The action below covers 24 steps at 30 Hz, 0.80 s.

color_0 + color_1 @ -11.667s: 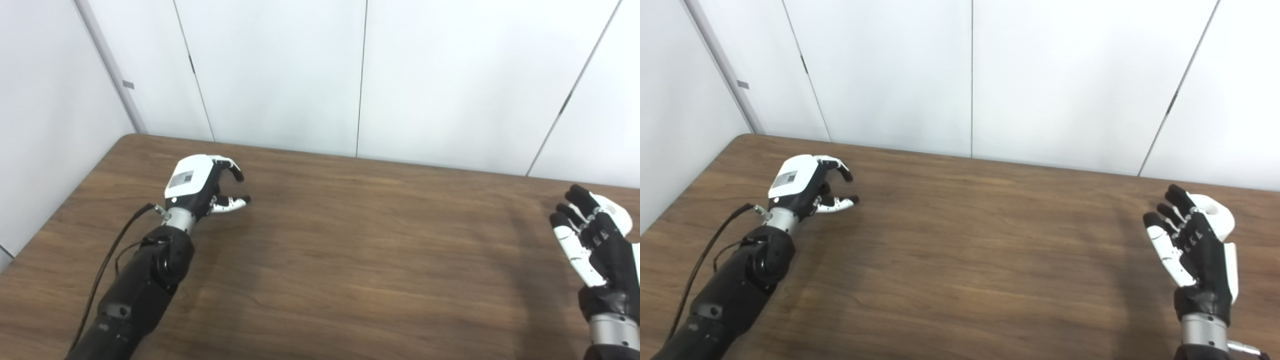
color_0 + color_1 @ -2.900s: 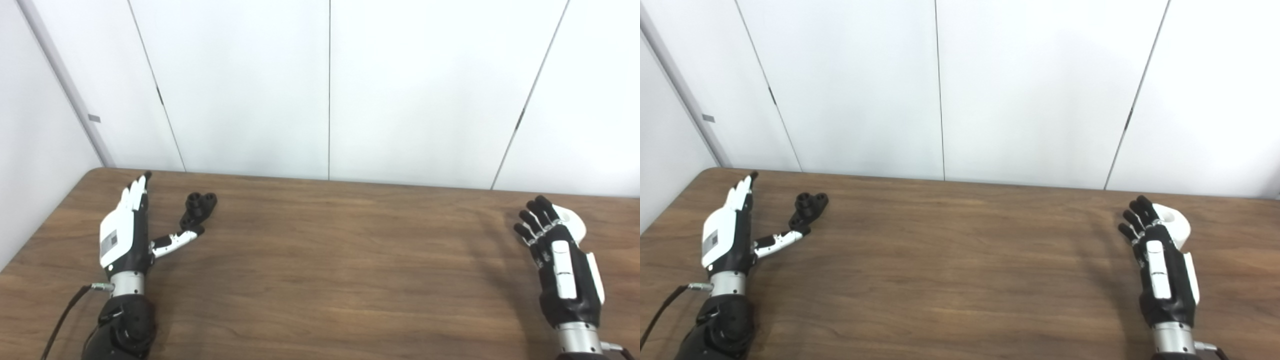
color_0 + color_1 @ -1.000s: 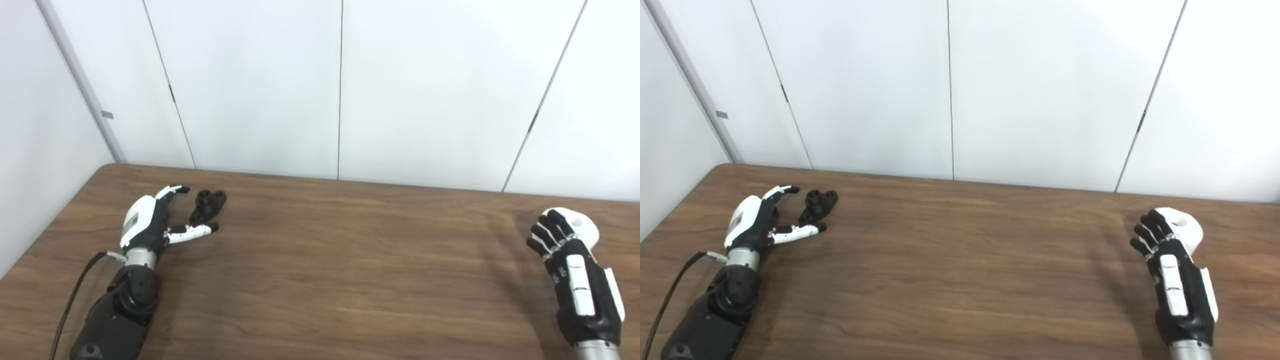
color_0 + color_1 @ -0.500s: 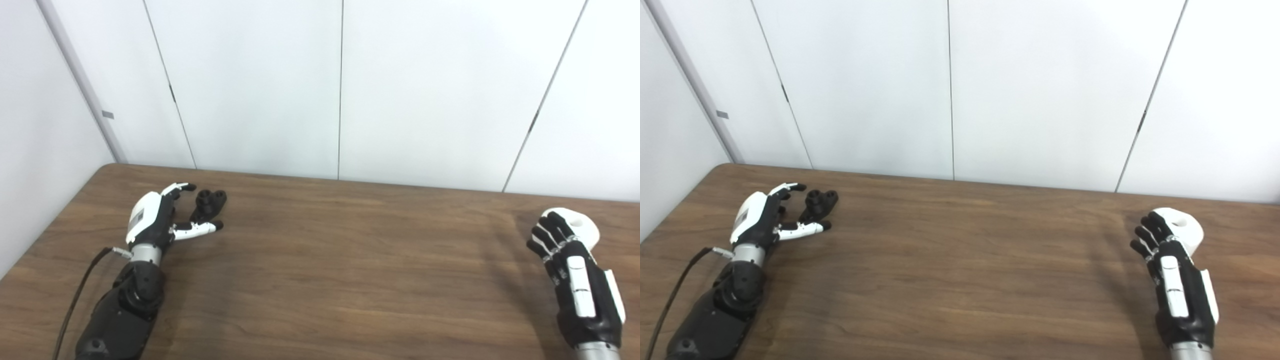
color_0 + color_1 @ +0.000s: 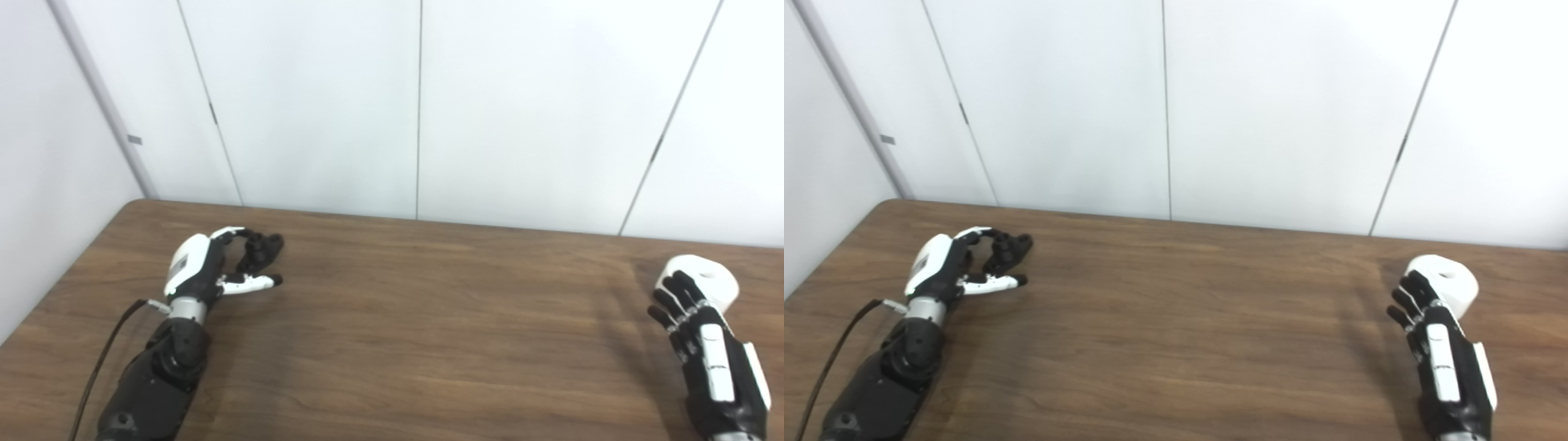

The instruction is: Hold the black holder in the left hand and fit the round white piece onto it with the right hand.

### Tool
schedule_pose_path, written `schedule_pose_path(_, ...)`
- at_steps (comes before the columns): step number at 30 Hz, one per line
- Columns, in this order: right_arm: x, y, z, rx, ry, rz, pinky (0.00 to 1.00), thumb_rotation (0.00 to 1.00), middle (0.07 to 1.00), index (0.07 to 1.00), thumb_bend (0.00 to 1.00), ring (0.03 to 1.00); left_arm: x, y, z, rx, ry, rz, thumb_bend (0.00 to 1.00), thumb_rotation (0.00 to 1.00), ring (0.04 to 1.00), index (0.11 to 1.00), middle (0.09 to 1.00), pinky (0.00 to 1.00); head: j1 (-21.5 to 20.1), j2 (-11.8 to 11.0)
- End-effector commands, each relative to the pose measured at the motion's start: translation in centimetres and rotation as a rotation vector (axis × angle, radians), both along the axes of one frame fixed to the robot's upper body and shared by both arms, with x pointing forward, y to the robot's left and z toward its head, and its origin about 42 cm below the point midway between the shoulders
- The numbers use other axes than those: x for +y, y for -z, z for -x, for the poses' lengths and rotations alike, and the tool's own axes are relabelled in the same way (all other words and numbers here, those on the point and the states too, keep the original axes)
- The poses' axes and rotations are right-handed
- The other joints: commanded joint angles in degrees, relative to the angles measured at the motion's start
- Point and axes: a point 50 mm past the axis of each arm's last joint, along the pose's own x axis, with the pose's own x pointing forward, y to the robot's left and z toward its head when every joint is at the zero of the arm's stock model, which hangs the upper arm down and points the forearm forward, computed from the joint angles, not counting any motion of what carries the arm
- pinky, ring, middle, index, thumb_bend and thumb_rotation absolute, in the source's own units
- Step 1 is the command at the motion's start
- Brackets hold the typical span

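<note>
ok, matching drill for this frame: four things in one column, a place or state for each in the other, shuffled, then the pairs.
Things:
1. holder
2. white piece
3. left hand
4. right hand

Place or state:
A. open, near right of the table, fingers stretched toward the round part
B. far right of the table, at the right hand's fingers
C. far left of the table, between curled fingers and thumb, not yet lifted
D. curling round the black part, thumb stretched out on the near side

Pairs: 1-C, 2-B, 3-D, 4-A
</note>
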Motion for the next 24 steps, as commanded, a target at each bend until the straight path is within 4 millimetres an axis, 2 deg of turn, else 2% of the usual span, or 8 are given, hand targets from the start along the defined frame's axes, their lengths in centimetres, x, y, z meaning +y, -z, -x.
schedule_pose_path(1, 0.1, -1.5, -0.1, -0.059, 0.004, -0.006, 0.83, 0.80, 0.885, 0.865, 0.36, 0.876, 0.3, -0.3, 0.0, 0.011, 0.032, -0.028, 1.00, 0.30, 0.869, 0.764, 0.885, 0.80, 0.01, 0.03)
schedule_pose_path(14, 0.2, -3.2, -0.2, -0.087, 0.001, -0.003, 0.80, 0.81, 0.882, 0.849, 0.36, 0.863, 0.4, 0.1, 0.6, 0.000, 0.024, -0.043, 0.98, 0.20, 0.839, 0.727, 0.847, 0.75, -0.24, -1.17)
schedule_pose_path(21, 0.3, -4.1, 0.0, -0.104, 0.001, -0.012, 0.78, 0.81, 0.875, 0.839, 0.33, 0.855, 0.1, -0.1, 0.4, -0.014, 0.024, -0.037, 0.98, 0.20, 0.832, 0.718, 0.838, 0.75, 0.10, -0.95)
schedule_pose_path(24, 0.2, -4.2, 0.1, -0.106, 0.000, -0.009, 0.80, 0.81, 0.885, 0.844, 0.34, 0.867, 0.1, -0.1, 0.3, -0.028, 0.035, -0.047, 0.98, 0.23, 0.833, 0.720, 0.837, 0.75, 0.19, -1.12)
